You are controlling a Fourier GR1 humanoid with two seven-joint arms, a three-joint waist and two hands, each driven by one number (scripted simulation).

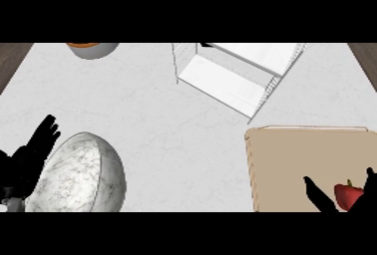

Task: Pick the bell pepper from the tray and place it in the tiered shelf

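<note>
A red bell pepper (347,194) lies on the beige tray (294,159) at the lower right. My right hand (321,198) comes in from the lower edge around it, thumb to the pepper's left and fingers (368,180) to its right, spread and not closed on it. The white tiered shelf (236,72) stands at the back centre, its near corner almost at the tray's back left corner. My left hand (33,149) rests open at the lower left, fingers up, beside a marbled grey bowl.
A large marbled grey bowl (81,174) sits at the lower left. A grey bowl with orange contents (92,49) is at the back left edge. Dark wood floor shows past the counter's corners.
</note>
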